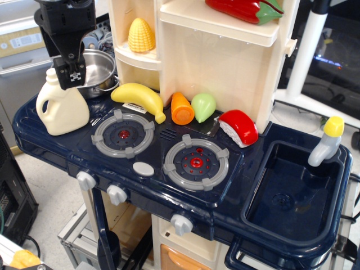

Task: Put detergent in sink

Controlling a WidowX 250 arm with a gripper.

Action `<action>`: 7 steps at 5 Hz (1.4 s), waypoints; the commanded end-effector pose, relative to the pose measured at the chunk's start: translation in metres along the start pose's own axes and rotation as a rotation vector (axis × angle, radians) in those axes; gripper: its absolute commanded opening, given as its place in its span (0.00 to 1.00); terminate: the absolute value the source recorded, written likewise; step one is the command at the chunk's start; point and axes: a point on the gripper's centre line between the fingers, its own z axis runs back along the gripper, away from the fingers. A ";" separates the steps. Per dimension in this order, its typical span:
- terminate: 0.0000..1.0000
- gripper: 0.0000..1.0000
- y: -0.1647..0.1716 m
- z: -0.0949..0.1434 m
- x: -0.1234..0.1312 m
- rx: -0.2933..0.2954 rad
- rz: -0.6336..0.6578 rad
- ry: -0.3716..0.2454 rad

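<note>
The detergent point(61, 109) is a cream-white jug with a side handle and round cap. It stands upright at the far left of the navy toy stove top. My black gripper point(71, 74) hangs just above the jug's shoulder, right of its cap, with its fingers close together and nothing seen between them. The sink point(292, 194) is a deep navy basin at the right end, with a grey faucet with yellow top point(326, 140) at its back corner.
A steel pot point(94, 70) sits behind the jug. A yellow banana point(138, 98), an orange carrot point(182, 108), a green pear point(203, 107) and a red piece point(238, 127) lie behind two burners point(123, 134) point(196, 163). A cream shelf unit point(214, 56) holds corn point(140, 35).
</note>
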 end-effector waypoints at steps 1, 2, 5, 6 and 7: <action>0.00 1.00 0.026 -0.010 -0.001 0.015 -0.007 -0.045; 0.00 1.00 0.028 -0.021 -0.001 -0.026 0.000 -0.058; 0.00 0.00 0.020 -0.042 0.001 -0.113 0.105 -0.042; 0.00 0.00 0.003 -0.024 0.013 -0.126 0.144 -0.015; 0.00 0.00 -0.023 0.012 0.048 -0.122 0.268 0.001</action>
